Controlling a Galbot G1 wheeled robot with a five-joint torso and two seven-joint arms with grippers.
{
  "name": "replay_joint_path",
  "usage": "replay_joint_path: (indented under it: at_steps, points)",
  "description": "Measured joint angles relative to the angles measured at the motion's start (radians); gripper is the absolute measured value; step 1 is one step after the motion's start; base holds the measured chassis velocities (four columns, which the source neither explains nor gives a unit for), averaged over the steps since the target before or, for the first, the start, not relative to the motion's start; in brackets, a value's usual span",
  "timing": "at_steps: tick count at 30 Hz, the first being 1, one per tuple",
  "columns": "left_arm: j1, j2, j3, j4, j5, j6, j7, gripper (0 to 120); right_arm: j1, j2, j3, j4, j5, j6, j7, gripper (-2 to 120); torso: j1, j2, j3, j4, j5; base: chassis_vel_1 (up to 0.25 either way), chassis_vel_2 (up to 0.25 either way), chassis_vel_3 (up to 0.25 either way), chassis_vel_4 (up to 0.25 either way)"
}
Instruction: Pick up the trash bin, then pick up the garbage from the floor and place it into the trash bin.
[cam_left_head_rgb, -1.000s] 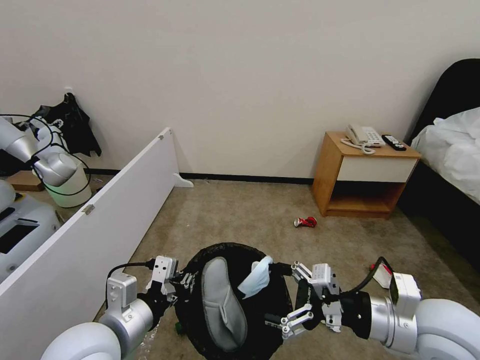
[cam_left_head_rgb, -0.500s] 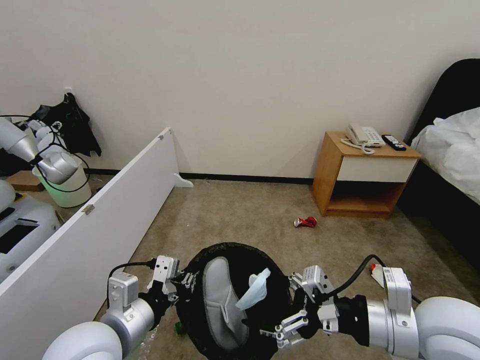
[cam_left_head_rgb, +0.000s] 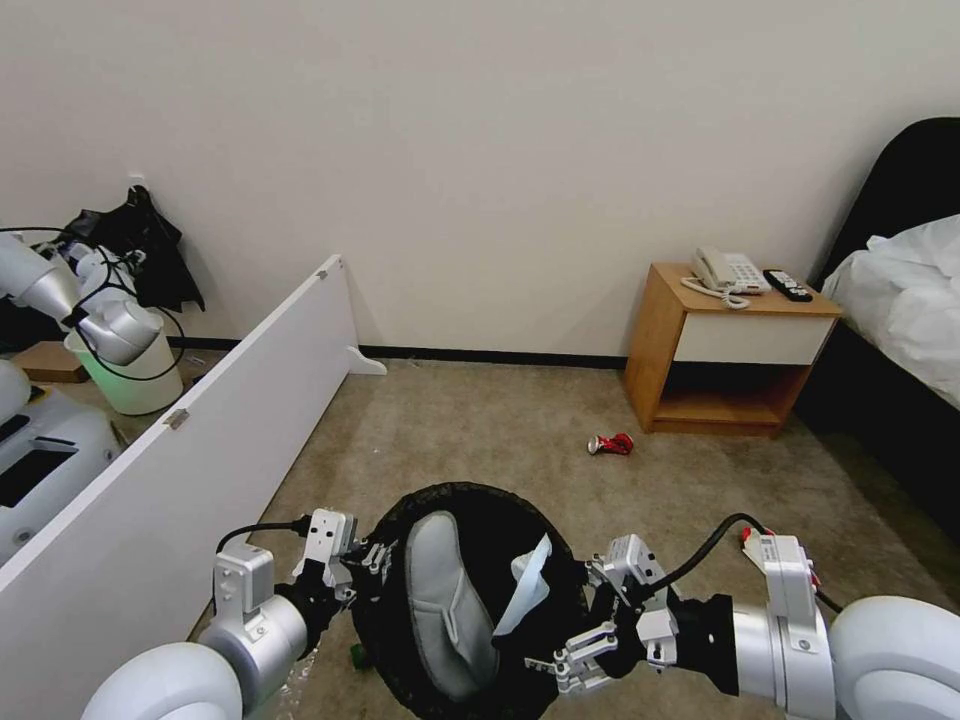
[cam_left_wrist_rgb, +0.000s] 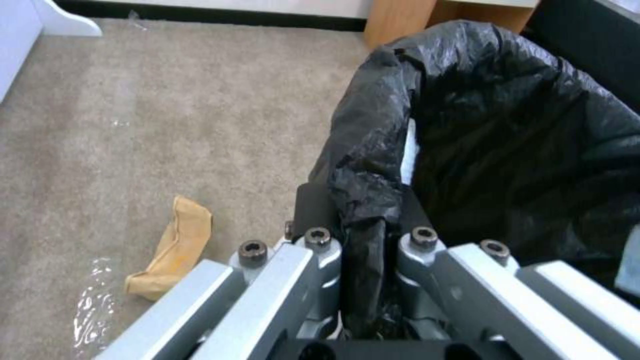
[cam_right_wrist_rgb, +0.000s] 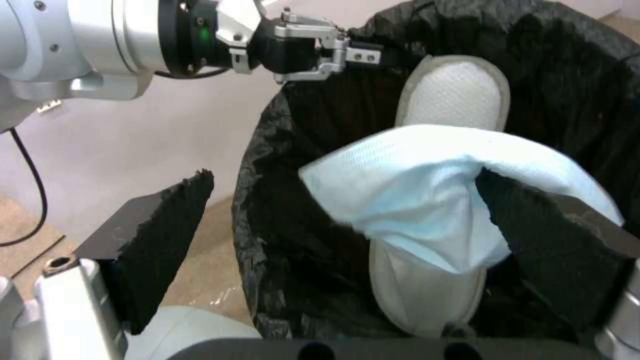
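Note:
The trash bin (cam_left_head_rgb: 470, 490), lined with a black bag, is held up off the carpet floor (cam_left_head_rgb: 480, 420). My left gripper (cam_left_head_rgb: 365, 560) is shut on its bag-covered rim (cam_left_wrist_rgb: 363, 215). A white slipper (cam_left_head_rgb: 445, 600) lies inside the bin (cam_right_wrist_rgb: 320, 125). My right gripper (cam_left_head_rgb: 590, 615) is open over the bin's mouth. A pale blue cloth (cam_left_head_rgb: 528, 590) drapes over one of its fingers and hangs into the bin (cam_right_wrist_rgb: 413, 195). A crushed red can (cam_left_head_rgb: 611, 444) lies near the nightstand. A brown paper bag (cam_left_wrist_rgb: 170, 247) lies on the floor beside the bin. A green bottle cap (cam_left_head_rgb: 355, 655) peeks out beneath the bin.
A long white board (cam_left_head_rgb: 200, 440) stands on edge along the left. A wooden nightstand (cam_left_head_rgb: 730, 350) with a phone and a dark bed (cam_left_head_rgb: 900, 300) are at the right. An unlined pale bin (cam_left_head_rgb: 135, 385) and another machine's arm (cam_left_head_rgb: 100, 320) sit behind the board.
My right gripper has sunk slightly, still open over the bin. The blue cloth has sunk slightly with it, still hanging from its finger. The left gripper keeps its hold.

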Motion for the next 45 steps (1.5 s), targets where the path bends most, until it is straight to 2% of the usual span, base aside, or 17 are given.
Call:
replay_joint_path:
  at_steps: [18, 31, 45]
  points:
    - [0.006, 0.002, -0.019, -0.007, -0.010, -0.003, 0.001, 4, -0.016, -0.008, 0.018, -0.006, -0.004, -0.028, 0.094, 100, 0.000, 0.000, 0.000, 0.0000, 0.0000, 0.000, 0.000, 0.000, 0.000]
    - [0.034, 0.005, -0.057, -0.016, -0.019, -0.004, 0.006, 4, -0.034, -0.010, 0.036, -0.013, -0.007, -0.038, 0.144, 100, 0.000, 0.000, 0.000, 0.0000, 0.0000, 0.000, 0.000, 0.000, 0.000]
    - [0.050, 0.008, -0.087, -0.024, -0.028, -0.005, 0.009, 4, -0.046, -0.037, 0.069, 0.013, -0.005, -0.037, 0.146, 100, 0.000, 0.000, 0.000, 0.0000, 0.0000, 0.000, 0.000, 0.000, 0.000]
